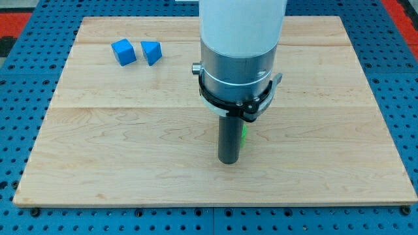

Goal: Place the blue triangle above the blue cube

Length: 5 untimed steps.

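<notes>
A blue cube [123, 51] sits near the board's upper left. A blue triangle [151, 52] lies just to its right, a small gap apart, at the same height in the view. My tip [228, 160] rests on the board below the centre, far to the lower right of both blue blocks. A green block [244, 136] is mostly hidden behind the rod; only a sliver shows at the rod's right side, and its shape cannot be made out.
The wooden board [130, 143] lies on a blue perforated table [19, 85]. The arm's large white and grey body [238, 52] hangs over the board's upper middle and hides what is behind it.
</notes>
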Tool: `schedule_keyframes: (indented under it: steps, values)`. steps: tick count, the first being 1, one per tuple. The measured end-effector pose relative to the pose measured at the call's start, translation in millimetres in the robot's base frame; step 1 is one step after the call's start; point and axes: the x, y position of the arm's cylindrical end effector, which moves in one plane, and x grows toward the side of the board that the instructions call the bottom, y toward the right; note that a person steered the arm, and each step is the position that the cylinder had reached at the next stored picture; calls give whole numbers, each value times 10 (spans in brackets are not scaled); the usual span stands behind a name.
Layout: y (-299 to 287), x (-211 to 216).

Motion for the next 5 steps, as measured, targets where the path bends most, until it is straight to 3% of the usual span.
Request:
schedule_keyframes:
  steps: [1, 2, 3, 4, 5]
  values:
    - [-812, 387]
    - [-1533, -281]
    - [-1126, -1392]
    - [-1060, -2184]
    - [-1442, -2643]
